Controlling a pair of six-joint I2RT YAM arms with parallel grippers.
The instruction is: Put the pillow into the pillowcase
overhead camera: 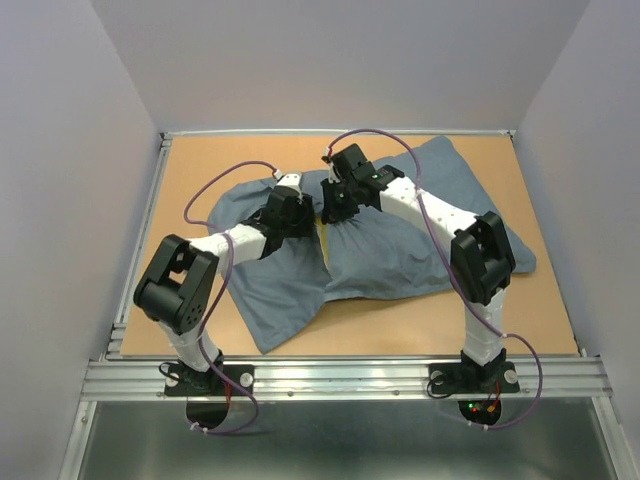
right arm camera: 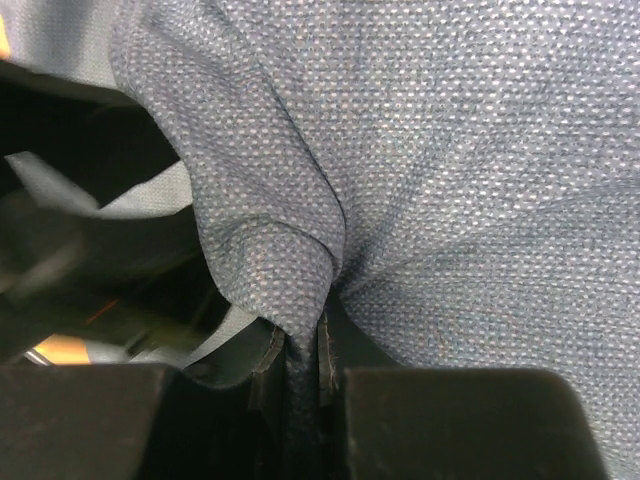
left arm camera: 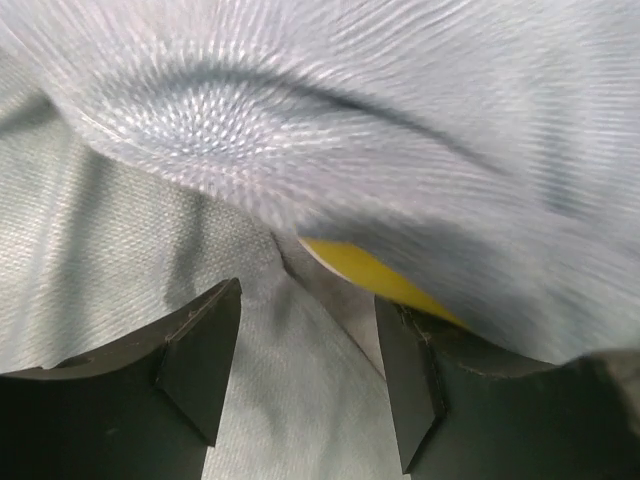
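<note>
Thin pillowcase (right arm camera: 420, 150) fold clamped in right jaws; left jaws apart, pillow (left arm camera: 372, 272) edge at 1 o'clock. Risk: fold slips, opening collapses.

Pillowcase (overhead camera: 400, 240) lies across mid-table (overhead camera: 540, 310). Its full part is to the right and rear; its limp part is to the left, trailing toward the near edge. Pillow (left arm camera: 370, 272) is inside it, with an edge showing under the cloth just ahead of the left gripper (left arm camera: 308, 300). Right gripper (right arm camera: 297, 350) is just right of the left one, mid-cloth, with a pillowcase fold between its jaws.
</note>
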